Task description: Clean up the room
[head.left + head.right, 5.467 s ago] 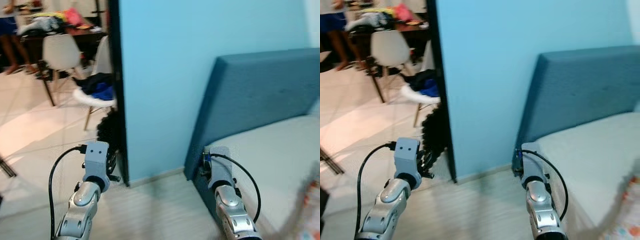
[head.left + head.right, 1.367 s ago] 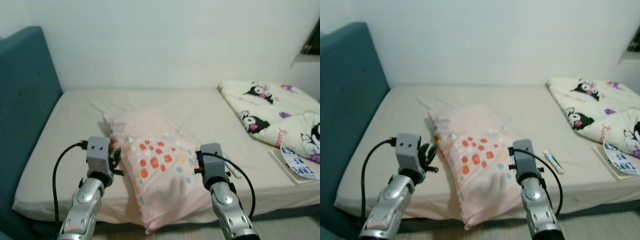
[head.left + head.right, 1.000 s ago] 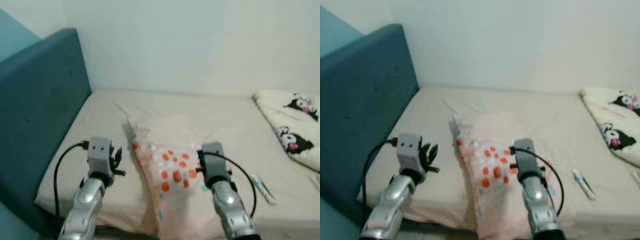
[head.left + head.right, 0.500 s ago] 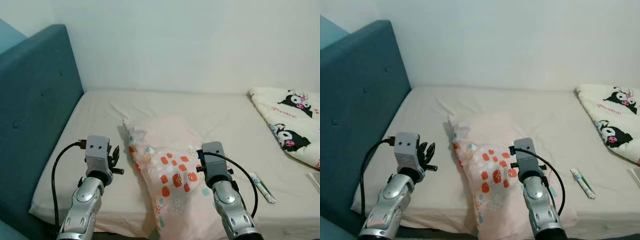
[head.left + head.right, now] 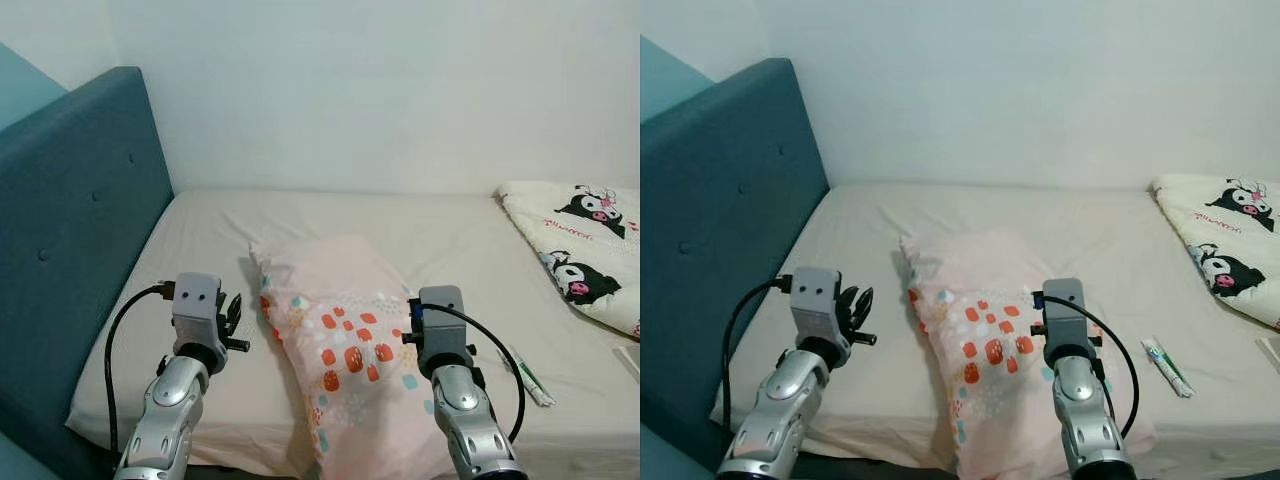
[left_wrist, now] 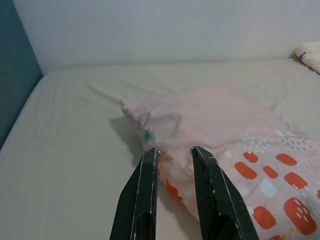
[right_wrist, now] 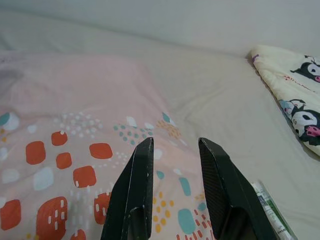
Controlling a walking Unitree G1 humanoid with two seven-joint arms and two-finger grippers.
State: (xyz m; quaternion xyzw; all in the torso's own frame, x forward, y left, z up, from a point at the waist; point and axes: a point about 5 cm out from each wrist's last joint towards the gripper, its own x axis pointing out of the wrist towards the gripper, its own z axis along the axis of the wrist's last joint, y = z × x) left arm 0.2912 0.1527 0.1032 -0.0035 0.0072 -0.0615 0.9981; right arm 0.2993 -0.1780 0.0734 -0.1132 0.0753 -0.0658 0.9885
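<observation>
Robot stands at the long side of the bed (image 5: pixel 200 300), both arms raised over the mattress edge. The landmark is the pink pillow (image 5: pixel 335 330) with orange and teal blotches: it lies askew in the middle of the bed, its near end hanging over the front edge.

Left gripper (image 6: pixel 175 152) hovers just left of the pillow, above bare sheet; its fingers (image 6: pixel 145 195) sit narrowly apart with a small gap and nothing between them. Right gripper (image 7: pixel 175 145) hovers over the pillow's right part, its fingers (image 7: pixel 135 185) also a modest gap apart and empty. Neither one touches the cloth, as far as the wrist views show.

Right of the pillow, a toothpaste tube (image 5: pixel 1165 365) lies on the sheet, near but apart. Farther right, a cream blanket (image 5: pixel 575 250) with black cartoon figures is bunched at the foot end. The blue headboard (image 5: pixel 70 230) stands well left of the pillow.

Step in hand, by judgement: approach is finished and the pick is being lined up, most likely on the pillow, which is bracketed by the two arms. Nothing is tidied yet.

Next move likely calls for opening both grippers wider, lowering onto the pillow's two sides, pinching the cloth, and carrying it left toward the headboard. The soft, floppy pillow may sag or slip from a shallow pinch.
</observation>
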